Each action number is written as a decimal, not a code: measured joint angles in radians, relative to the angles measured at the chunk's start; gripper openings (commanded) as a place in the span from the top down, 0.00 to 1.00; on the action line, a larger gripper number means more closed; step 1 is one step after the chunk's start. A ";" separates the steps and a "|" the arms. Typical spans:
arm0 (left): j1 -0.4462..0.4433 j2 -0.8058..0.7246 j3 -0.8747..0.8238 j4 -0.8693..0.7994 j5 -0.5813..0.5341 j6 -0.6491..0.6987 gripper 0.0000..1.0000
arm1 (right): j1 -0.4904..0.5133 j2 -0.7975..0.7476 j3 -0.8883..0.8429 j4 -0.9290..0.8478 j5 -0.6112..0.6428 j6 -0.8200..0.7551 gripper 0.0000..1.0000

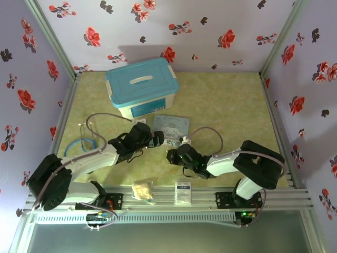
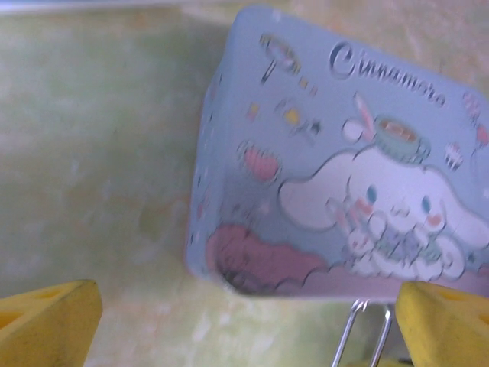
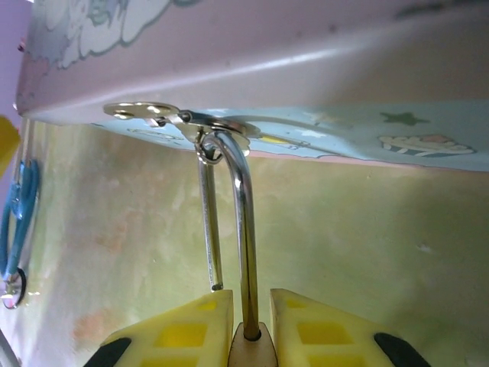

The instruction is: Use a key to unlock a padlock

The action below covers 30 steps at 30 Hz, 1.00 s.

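Observation:
My right gripper [image 3: 251, 300] is shut on the padlock [image 3: 252, 350]; its brass body sits pinched between the yellow fingers. The silver shackle [image 3: 243, 229] runs up through the hasp ring [image 3: 208, 145] on the pastel cartoon tin [image 3: 306, 53]. The shackle's shorter leg ends free beside the left finger, outside the body. My left gripper [image 2: 244, 340] stands open in front of the tin's lid [image 2: 344, 153], and the shackle [image 2: 359, 336] shows by its right finger. From above, both grippers [image 1: 160, 138] [image 1: 178, 150] meet at the tin [image 1: 171, 125]. The key is hidden.
A blue-lidded plastic box [image 1: 142, 87] stands behind the tin. A blue stethoscope [image 1: 81, 143] lies at the left. On the front rail lie a white card packet [image 1: 183, 192] and a crumpled beige lump [image 1: 142, 191]. Flowered walls close in three sides.

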 measured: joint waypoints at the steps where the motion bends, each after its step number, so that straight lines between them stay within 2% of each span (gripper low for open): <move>1: 0.008 0.016 0.016 0.010 -0.003 0.013 0.02 | 0.000 0.006 0.000 0.015 0.004 0.007 0.83; 4: 0.043 0.078 0.067 0.035 -0.011 0.050 0.06 | 0.000 0.027 -0.002 0.064 0.017 0.027 0.83; 8: 0.070 0.168 0.102 0.063 -0.018 0.102 0.16 | 0.000 0.036 -0.017 0.111 0.033 0.053 0.83; 13: 0.069 0.247 0.135 0.090 0.003 0.145 0.39 | -0.011 0.039 -0.050 0.126 0.048 0.093 0.83; 16: 0.069 0.249 0.135 0.105 0.019 0.153 0.47 | -0.013 0.032 -0.065 0.132 0.060 0.109 0.83; 25: 0.055 0.264 0.098 0.203 0.063 0.136 0.49 | -0.013 0.009 -0.093 0.134 0.116 0.130 0.85; 30: 0.043 0.277 0.070 0.285 0.071 0.108 0.51 | -0.011 0.035 -0.122 0.222 0.178 0.179 0.87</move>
